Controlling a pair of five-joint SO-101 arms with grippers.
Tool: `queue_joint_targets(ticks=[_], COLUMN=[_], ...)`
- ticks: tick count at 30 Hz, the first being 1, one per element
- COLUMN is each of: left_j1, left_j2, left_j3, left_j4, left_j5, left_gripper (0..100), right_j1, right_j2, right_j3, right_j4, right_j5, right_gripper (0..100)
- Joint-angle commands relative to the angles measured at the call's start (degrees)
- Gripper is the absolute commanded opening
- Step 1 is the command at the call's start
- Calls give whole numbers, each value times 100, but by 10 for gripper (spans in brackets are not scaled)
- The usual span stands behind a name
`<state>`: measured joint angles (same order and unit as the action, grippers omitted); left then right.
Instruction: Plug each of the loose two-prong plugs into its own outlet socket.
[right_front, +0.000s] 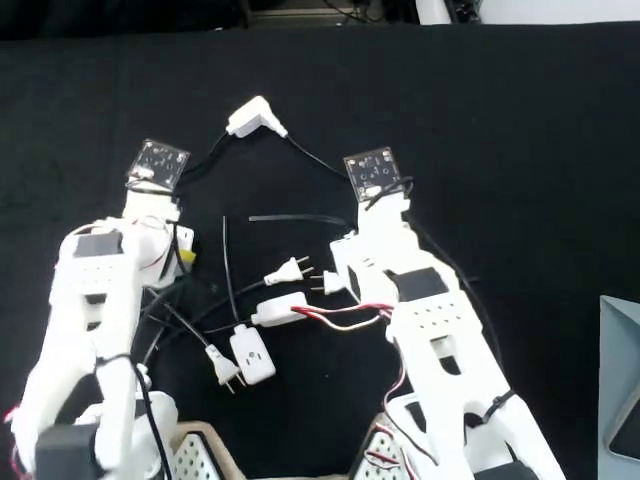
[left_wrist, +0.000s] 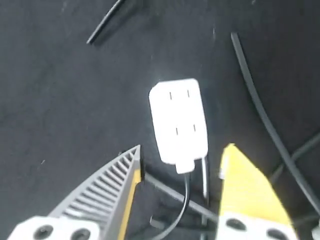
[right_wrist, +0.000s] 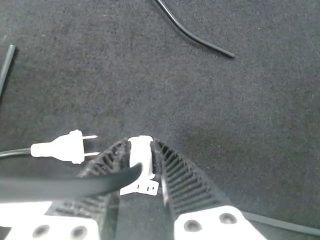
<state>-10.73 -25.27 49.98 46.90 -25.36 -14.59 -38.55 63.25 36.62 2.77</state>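
The fingers (right_wrist: 172, 167) of the right gripper (right_wrist: 141, 149) are closed on a small white plug (right_wrist: 140, 157), which is pinched across its body between the ribbed pads. In the high view this plug (right_front: 335, 283) is held low over the middle of the table (right_front: 500, 150), prongs toward the left. Whether the prongs are fully clear of the pads cannot be told.

The fingers (left_wrist: 122, 172) of the left gripper (left_wrist: 182, 150) are spread wide and nothing is held. The near end of a white outlet block (left_wrist: 179, 120) is straddled by them, apparently untouched, its two pairs of slots facing up and its cord (left_wrist: 186, 200) trailing back between the fingers.

A second plug (right_front: 290, 270) lies loose on the cloth just left of the held one, with its prongs pointing right.

The plugs are judged to be light, hard and smooth, so little force is needed. A grip across the flat sides of the body, behind the prongs, is best, since the thin prongs could be bent or blocked by a hold too far forward. Some pull and twist from the springy cords is to be expected.

The outlet block is also judged light and likely to slide on the cloth when a plug is pushed in. It is best clamped across its narrow sides, below the slots, so that the slots are left open.
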Motion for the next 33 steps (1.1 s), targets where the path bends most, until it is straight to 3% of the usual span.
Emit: queue_joint_targets(ticks=[1,9,11,17,27,33], left_j1=[4,-303,-251,-48,769,1341], left_j2=[677,2119,2224,1925,826,677], left_j3=[-215,-901,-971,-945,-910,-295], left_j4=[-563,-642,-633,-589,765,624], left_j5=[70,26,26,26,26,18], left_gripper=[229,221,173,123,123,126], right_j1=[35,35,35,35,35,35], right_j2=[-4,-4,-4,-4,-4,-4], right_j3=[-242,-242,-233,-233,-233,-233], right_j4=[-114,-114,-114,-114,-114,-105], right_j5=[44,114,202,193,193,193], right_gripper=[12,12,13,13,13,13])
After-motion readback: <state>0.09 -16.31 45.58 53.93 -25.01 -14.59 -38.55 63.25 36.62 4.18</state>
